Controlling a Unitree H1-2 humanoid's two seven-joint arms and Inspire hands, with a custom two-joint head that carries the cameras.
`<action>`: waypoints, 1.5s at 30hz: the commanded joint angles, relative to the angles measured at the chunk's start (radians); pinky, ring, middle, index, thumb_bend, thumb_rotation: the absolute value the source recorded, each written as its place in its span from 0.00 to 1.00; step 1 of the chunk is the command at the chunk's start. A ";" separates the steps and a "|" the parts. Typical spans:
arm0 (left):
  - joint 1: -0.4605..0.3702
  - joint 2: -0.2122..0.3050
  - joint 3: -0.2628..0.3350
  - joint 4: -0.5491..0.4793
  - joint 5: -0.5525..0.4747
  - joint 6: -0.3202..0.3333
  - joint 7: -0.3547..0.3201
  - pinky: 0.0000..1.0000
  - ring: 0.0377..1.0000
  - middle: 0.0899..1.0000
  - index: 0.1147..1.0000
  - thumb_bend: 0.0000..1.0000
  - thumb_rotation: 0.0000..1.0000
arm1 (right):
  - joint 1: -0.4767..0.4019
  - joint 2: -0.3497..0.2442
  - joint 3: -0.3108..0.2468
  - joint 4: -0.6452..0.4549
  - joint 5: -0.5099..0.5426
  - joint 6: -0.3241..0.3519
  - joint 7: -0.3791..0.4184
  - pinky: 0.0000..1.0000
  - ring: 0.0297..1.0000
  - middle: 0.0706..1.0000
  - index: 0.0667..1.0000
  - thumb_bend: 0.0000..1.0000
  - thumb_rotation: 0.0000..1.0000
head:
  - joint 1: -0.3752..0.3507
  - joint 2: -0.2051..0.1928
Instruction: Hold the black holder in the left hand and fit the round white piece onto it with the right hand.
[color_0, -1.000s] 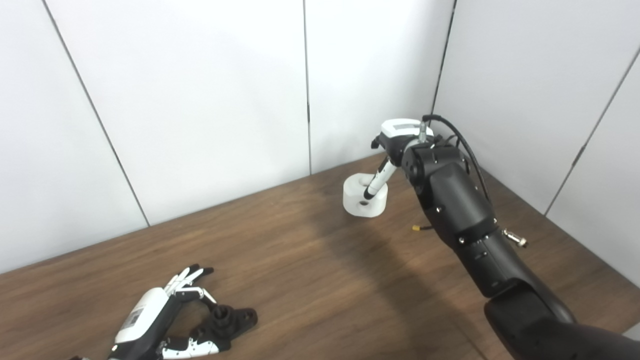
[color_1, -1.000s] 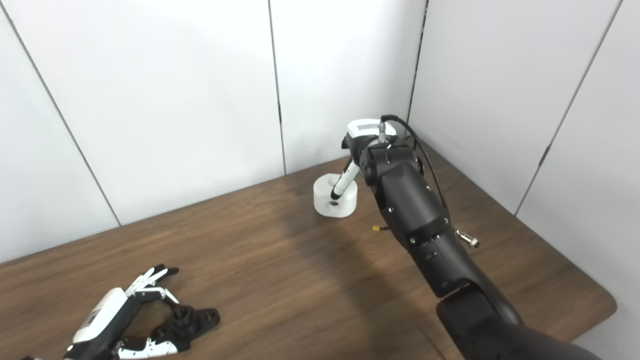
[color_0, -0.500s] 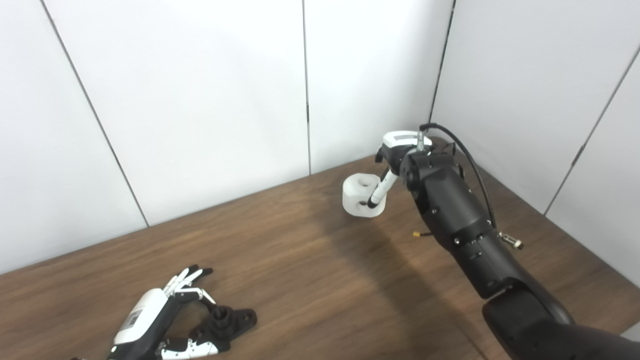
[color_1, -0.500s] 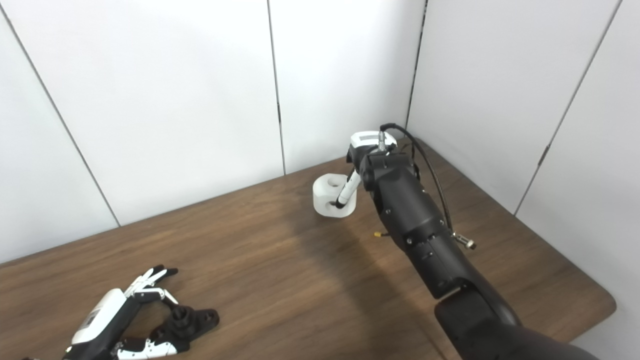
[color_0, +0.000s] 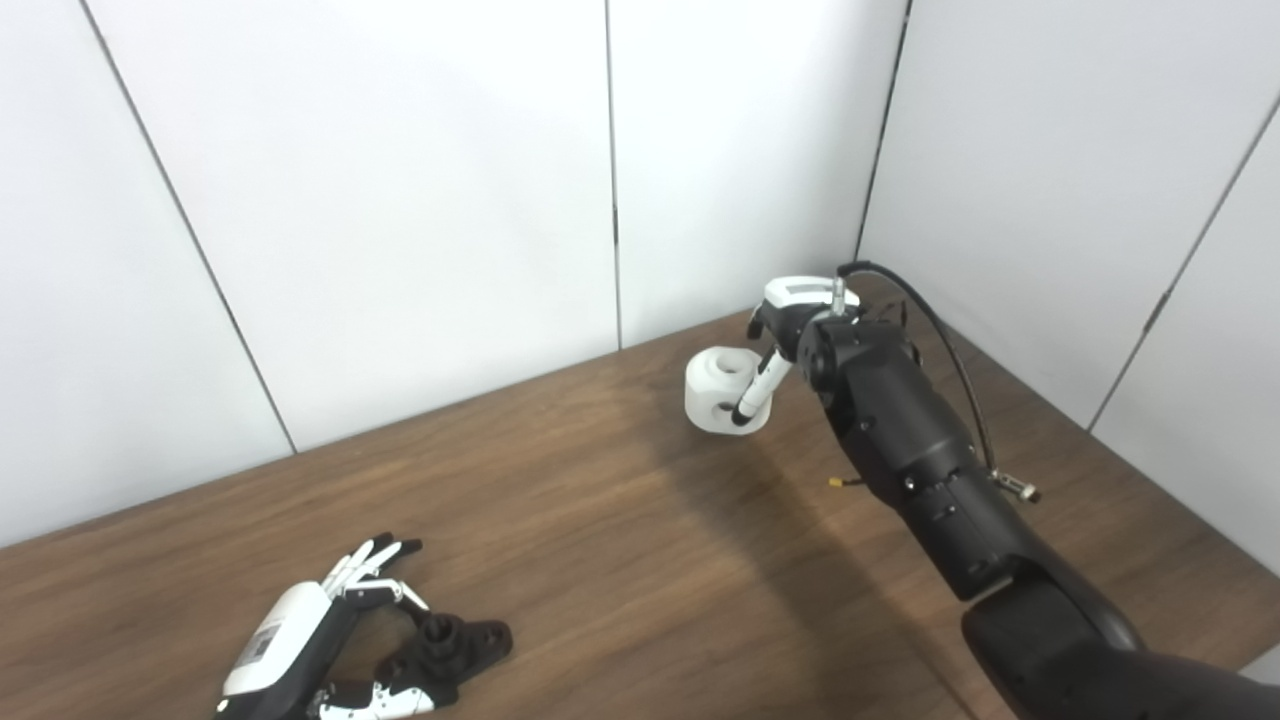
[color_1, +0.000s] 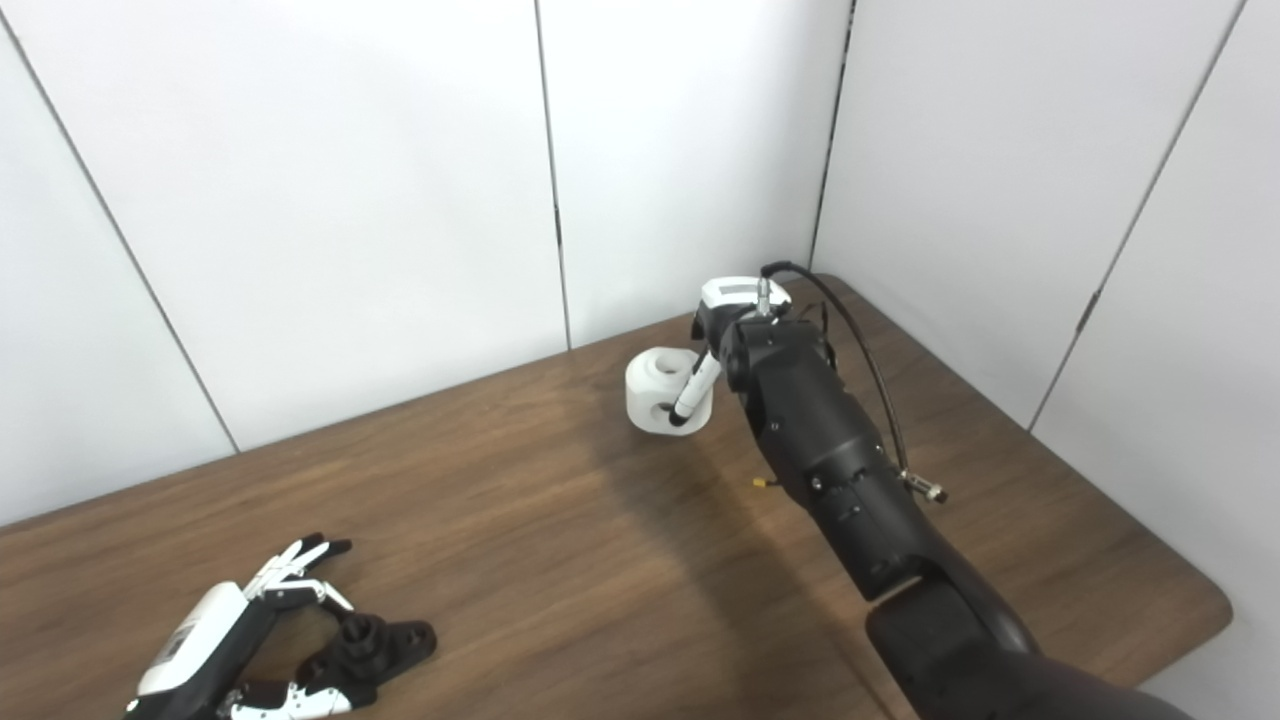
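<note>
While the white piece (color_0: 727, 389) sits far back on the table (color_0: 620, 560), close to the wall corner, the right hand (color_0: 790, 320) has come down over it: a second ago the hand rode higher above the piece, and now its white back is lower and one finger (color_0: 752, 388) lies down the piece's near side, tip low on the wall. The piece itself stands as before, its top hole now only less covered by the finger, so I'd call this the grasp closing, not yet a lift. How the other fingers stand behind the piece is hidden by the wrist, so whether the hand truly pinches it I cannot tell. The piece is a squat white cylinder, matte, with a round bore in the top and a smaller hole in its side wall; it reads as hard plastic, smooth enough to slip in a shallow grip. Far from the piece, toward the near left edge of the table, the black holder (color_0: 455, 648) lies flat with its short post standing up, and the left hand (color_0: 300, 660) rests around it, fingers spread above and thumb below, touching or nearly so but not clamped. Just right of the piece, beside the right forearm, a small brass-tipped connector (color_0: 838, 483) shows.
</note>
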 joint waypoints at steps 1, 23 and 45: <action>0.105 0.039 -0.018 0.055 0.035 0.076 -0.048 1.00 1.00 0.93 0.42 0.52 0.05 | -0.042 -0.014 -0.005 -0.013 0.003 0.007 -0.038 0.96 1.00 1.00 0.80 0.97 0.38 | 0.002 0.005; 0.123 0.037 -0.015 0.014 0.042 0.106 -0.054 1.00 1.00 0.93 0.42 0.52 0.05 | -0.026 0.006 0.019 -0.017 0.027 0.006 -0.030 0.94 0.98 1.00 0.77 0.93 0.33 | 0.018 0.021; 0.127 0.032 -0.007 0.012 0.048 0.098 -0.038 1.00 1.00 0.92 0.42 0.52 0.05 | 0.056 -0.028 0.124 0.051 0.157 -0.017 -0.544 0.92 0.81 0.75 0.45 0.52 0.14 | 0.043 0.033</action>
